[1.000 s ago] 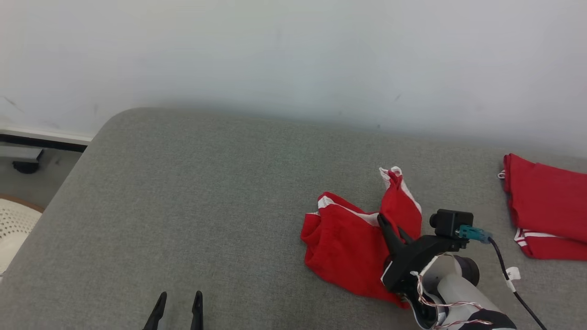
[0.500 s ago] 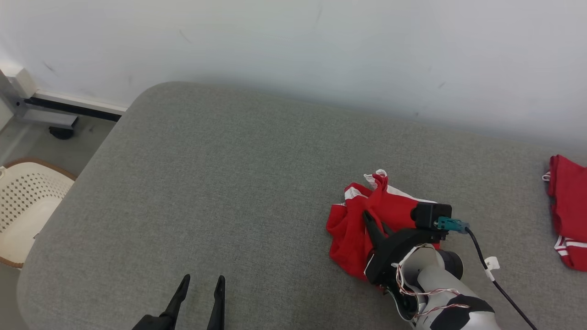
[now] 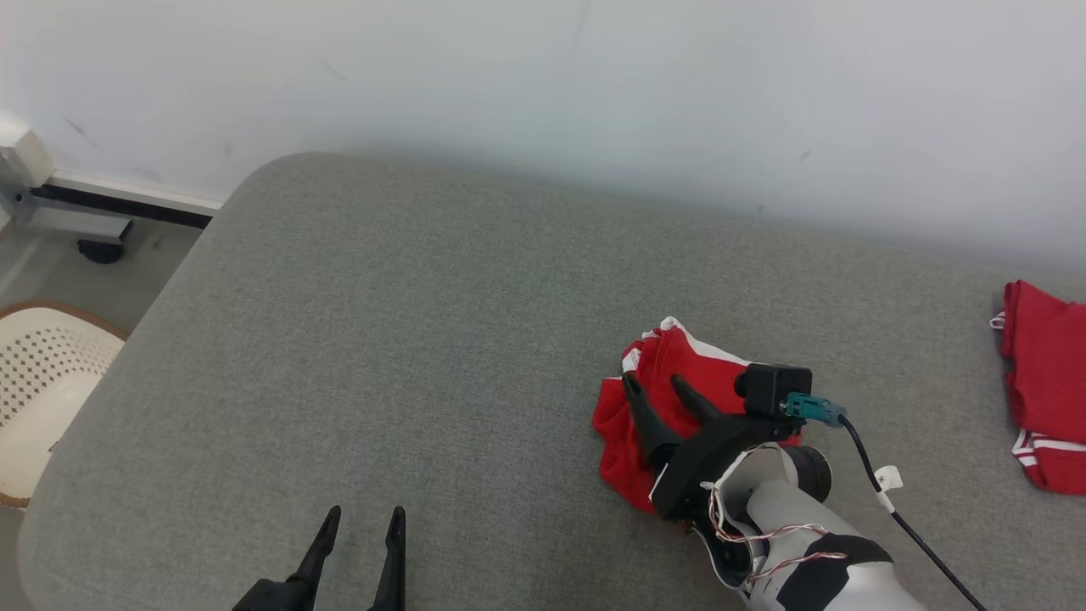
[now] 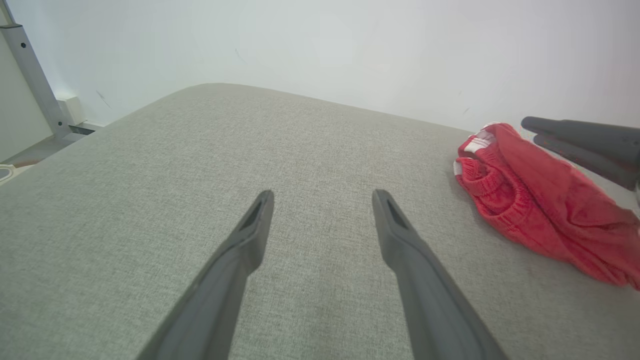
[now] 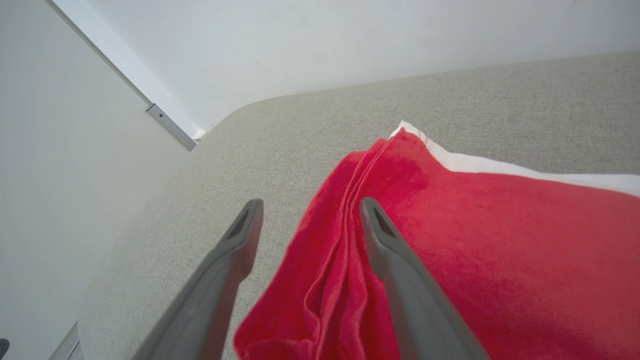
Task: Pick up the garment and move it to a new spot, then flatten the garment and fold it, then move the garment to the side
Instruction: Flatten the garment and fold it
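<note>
The left hand (image 3: 363, 514), two long dark tapering fingers, sat at the lower left of the head view, its fingers parted wide and pointing forward. The right hand (image 3: 653, 380), likewise dark and two-fingered, reached forward and leftward on its pale forearm (image 3: 789, 518), which was patched black and trailing thin wires. Its fingers (image 5: 395, 260) were spread well apart.

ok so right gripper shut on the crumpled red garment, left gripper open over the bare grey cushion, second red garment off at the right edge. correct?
No: the right gripper is open, jaws apart over the crumpled red garment, not clamping it; the right wrist view shows it. The rest holds: left gripper open over the grey cushion, second red garment at the right edge.
</note>
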Available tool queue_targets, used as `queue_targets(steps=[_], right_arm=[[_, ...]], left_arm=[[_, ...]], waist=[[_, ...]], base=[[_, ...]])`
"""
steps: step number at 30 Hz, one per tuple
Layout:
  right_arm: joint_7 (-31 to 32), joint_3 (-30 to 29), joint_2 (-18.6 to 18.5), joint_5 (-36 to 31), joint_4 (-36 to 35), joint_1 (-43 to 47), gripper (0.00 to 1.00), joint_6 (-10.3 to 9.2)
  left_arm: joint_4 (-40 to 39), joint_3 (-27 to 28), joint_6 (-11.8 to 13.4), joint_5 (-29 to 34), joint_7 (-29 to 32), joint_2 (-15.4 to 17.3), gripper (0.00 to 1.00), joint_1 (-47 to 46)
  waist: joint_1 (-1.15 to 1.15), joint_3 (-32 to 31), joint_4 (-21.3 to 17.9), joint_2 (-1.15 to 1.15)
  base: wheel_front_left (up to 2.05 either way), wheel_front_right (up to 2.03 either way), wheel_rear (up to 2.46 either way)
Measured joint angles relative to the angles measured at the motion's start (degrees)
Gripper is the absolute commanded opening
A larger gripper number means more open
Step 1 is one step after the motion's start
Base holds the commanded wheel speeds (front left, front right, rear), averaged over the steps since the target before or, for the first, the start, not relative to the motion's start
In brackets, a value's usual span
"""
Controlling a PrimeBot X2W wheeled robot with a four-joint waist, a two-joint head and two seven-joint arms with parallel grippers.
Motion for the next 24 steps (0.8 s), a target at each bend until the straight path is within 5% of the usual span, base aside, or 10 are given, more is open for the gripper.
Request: queue_targets(steps=[14, 16, 17, 24], right_arm=[[-2.6, -8.6, -10.8, -4.3, -6.1, 2.3, 1.0, 0.0], [-2.6, -9.8, -11.6, -6.2, -6.2, 4.2, 0.47, 0.0], [-2.6, -10.3, -11.6, -7.1, -6.4, 4.8, 0.0, 0.0], [-2.6, -12.8, -9.8, -12.3, -6.5, 7.9, 0.0, 0.0]], left_arm=[[-1.2, 3.1, -0.1, 0.8, 0.0, 0.0, 1.0, 1.4], [-1.4, 3.2, -0.2, 1.0, 0.0, 0.0, 1.0, 1.4], [-1.5, 3.4, -0.2, 1.2, 0.0, 0.0, 1.0, 1.4], [-2.3, 3.6, -0.3, 1.4, 0.0, 0.0, 1.0, 1.4]], waist=[[0.0, -0.9, -3.6, 0.0], [0.0, -0.7, -3.7, 0.0], [0.0, -0.6, -3.7, 0.0], [-0.01, 0.4, -3.6, 0.0]], base=[[0.0, 0.0, 0.0], [0.0, 0.0, 0.0], [0.0, 0.0, 0.0], [0.0, 0.0, 0.0]])
